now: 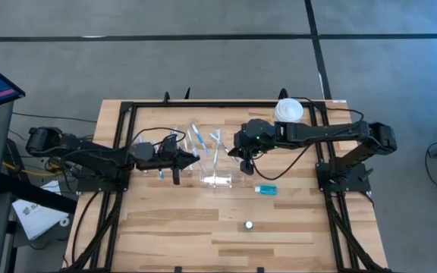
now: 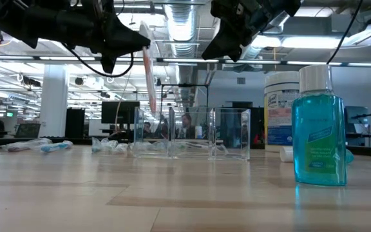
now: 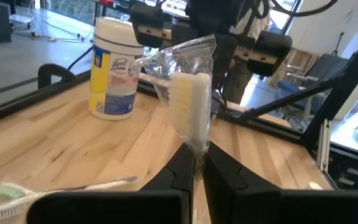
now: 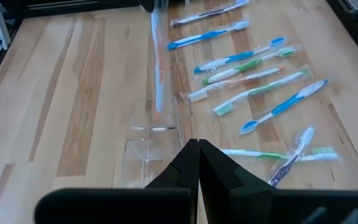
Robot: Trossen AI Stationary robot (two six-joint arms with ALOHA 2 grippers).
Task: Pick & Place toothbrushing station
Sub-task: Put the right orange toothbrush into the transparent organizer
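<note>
On the left of the worktop (image 1: 165,227) we see our left tool (image 1: 190,160) reaching toward the middle, its fingers clamped on a wrapped toothbrush (image 3: 190,115). The wrist view shows the white bristle head standing up out of the closed fingertips inside a clear wrapper. In the low view this toothbrush (image 2: 149,71) hangs nearly upright, above the left end of the clear organizer (image 2: 192,134) and well off the wood.

Just beyond and to the right of that tool lie the loose toothbrushes (image 1: 200,139), scattered flat on the worktop toward the far side. In the right wrist view we count about nine of them (image 4: 241,74), blue, green and white ones, most in clear wrappers.

The clear organizer (image 1: 220,180) sits near the middle of the worktop, between the two tools and slightly nearer to us. In the low view it shows as a row of see-through compartments standing on the wood.

Our right tool (image 1: 246,155) hovers above the worktop just right of the organizer, its fingers pressed together on nothing; in the right wrist view the tips (image 4: 197,152) meet over the organizer's edge.

Farther right, a small teal tube with a white end (image 1: 265,189) lies flat on the wood. A white wipes tub (image 1: 288,111) stands at the far right edge. In the low view a bottle of blue liquid (image 2: 319,129) stands close to the camera on the right.
</note>
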